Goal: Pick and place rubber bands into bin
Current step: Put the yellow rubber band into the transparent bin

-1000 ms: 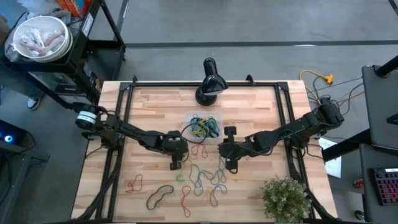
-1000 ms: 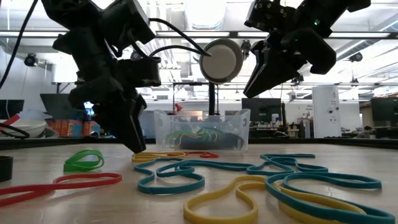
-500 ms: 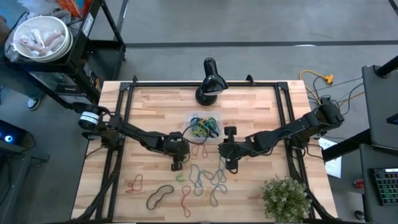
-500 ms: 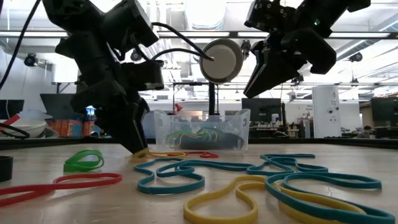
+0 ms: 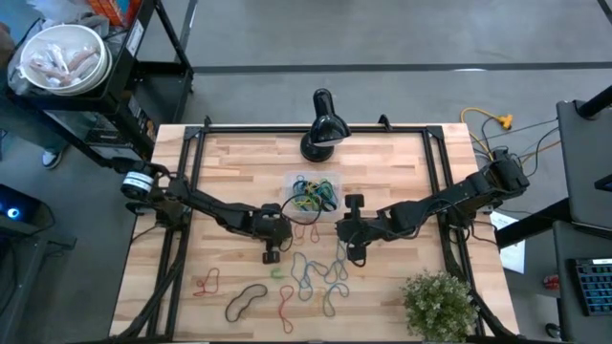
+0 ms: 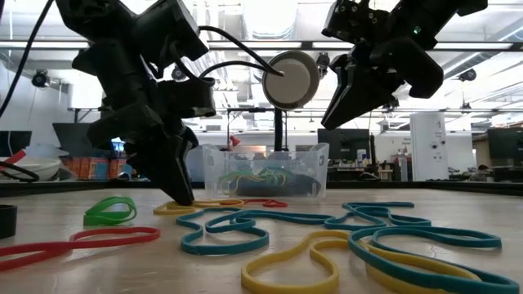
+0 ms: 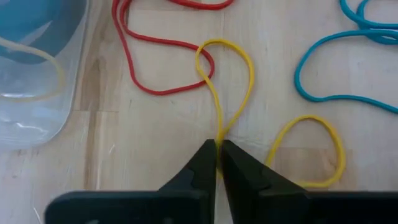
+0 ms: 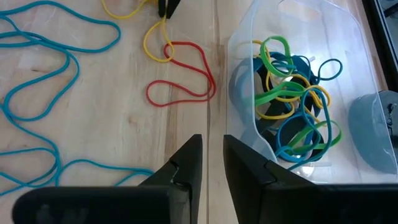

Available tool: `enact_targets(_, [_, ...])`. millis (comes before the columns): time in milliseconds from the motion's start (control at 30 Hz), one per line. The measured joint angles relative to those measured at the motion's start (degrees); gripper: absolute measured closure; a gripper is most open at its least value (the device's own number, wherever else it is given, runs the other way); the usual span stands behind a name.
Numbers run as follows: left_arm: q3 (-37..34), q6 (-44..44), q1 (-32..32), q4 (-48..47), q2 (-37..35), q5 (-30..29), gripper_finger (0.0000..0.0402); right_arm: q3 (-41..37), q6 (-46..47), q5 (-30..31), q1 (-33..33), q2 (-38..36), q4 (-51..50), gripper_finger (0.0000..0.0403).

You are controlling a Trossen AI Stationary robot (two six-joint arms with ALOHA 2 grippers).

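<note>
My left gripper (image 7: 218, 152) is down at the table, shut on a yellow rubber band (image 7: 231, 81) just near of the bin (image 5: 312, 196). The bin is a clear tray holding several green, blue and yellow bands (image 8: 292, 106). A red band (image 7: 155, 68) lies beside the yellow one. In the low view the left gripper's fingertips (image 6: 183, 198) meet the table at the yellow band (image 6: 208, 204). My right gripper (image 8: 211, 158) hangs above the table, right of the bin. Its fingers stand a little apart with nothing between them. It also shows in the low view (image 6: 347, 102). My left gripper pinches the yellow band between its two fingertips, at the waist (image 7: 218, 138) where two strands run together. One loop lies ahead of the fingers, another (image 7: 314, 149) beside them. The fingers come from above, slanting down. The band lies slack on the table.
Several loose bands lie on the near half of the table: blue (image 5: 320, 272), red (image 5: 207, 282), black (image 5: 246, 302), green (image 6: 110, 211). A black lamp (image 5: 321, 129) stands at the far edge, and a potted plant (image 5: 438, 302) at the near right corner.
My left gripper has sunk a little onto the yellow band and shut on it. The end of the band by the fingertips has shifted slightly on the table.
</note>
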Motion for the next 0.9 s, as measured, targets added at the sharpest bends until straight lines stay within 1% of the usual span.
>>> enact_targets(167, [0.01, 1.02, -0.15, -0.21, -1.21, -0.31, 0.0400, 0.00, -0.03, 0.00, 0.00, 0.00, -0.05, 0.0342])
enact_targets(367, [-0.46, 2.14, -0.99, -3.70, -6.88, -3.42, 0.0401, -0.02, 0.36, 0.02, -0.02, 0.00, -1.24, 0.0344])
enact_targets(533, [-0.27, 2.40, -1.70, -7.45, -13.11, -8.02, 0.0401, -0.04, 0.77, 0.03, -0.02, -0.07, -1.73, 0.0342])
enact_targets(700, [-0.27, 4.69, -1.90, -7.91, -19.83, -14.10, 0.0401, -0.04, 0.77, 0.06, -0.02, -0.07, -2.08, 0.0342])
enact_targets(767, [-0.27, 6.70, -1.90, -6.97, -21.77, -16.99, 0.0401, -0.04, 0.77, 0.07, -0.02, -0.07, -2.10, 0.0342])
enact_targets(900, [-0.14, 13.11, -1.90, -1.32, -24.76, -22.59, 0.0401, -0.04, 0.81, 0.09, -0.02, -0.07, -2.10, 0.0342])
